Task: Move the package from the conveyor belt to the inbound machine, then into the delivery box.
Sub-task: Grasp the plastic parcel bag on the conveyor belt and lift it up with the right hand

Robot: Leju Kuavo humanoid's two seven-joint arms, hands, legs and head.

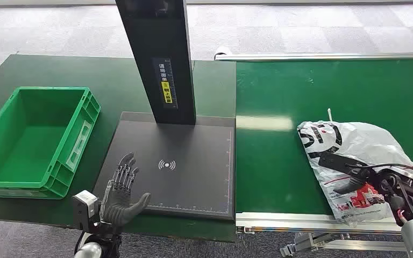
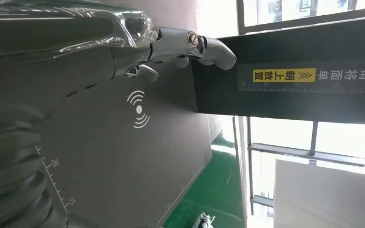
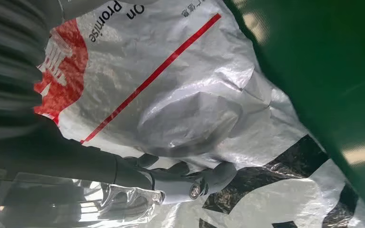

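The package (image 1: 365,142), a crumpled white plastic mailer with black and red print, lies on the green conveyor belt (image 1: 328,91) at the right. My right hand (image 1: 379,183) rests on its near end with dark fingers stretched out across it. In the right wrist view the fingers (image 3: 171,183) lie along the bag (image 3: 195,95), not closed on it. My left hand (image 1: 121,193) hovers open, fingers spread, over the front left corner of the black inbound machine plate (image 1: 193,161). The left wrist view has this hand (image 2: 123,42) to one side of the plate's scan symbol (image 2: 138,110).
The machine's black post (image 1: 158,59) rises at the back of the plate. An empty green delivery box (image 1: 80,134) stands left of the plate on the dark green table. The belt's metal front rail (image 1: 301,221) runs below the package.
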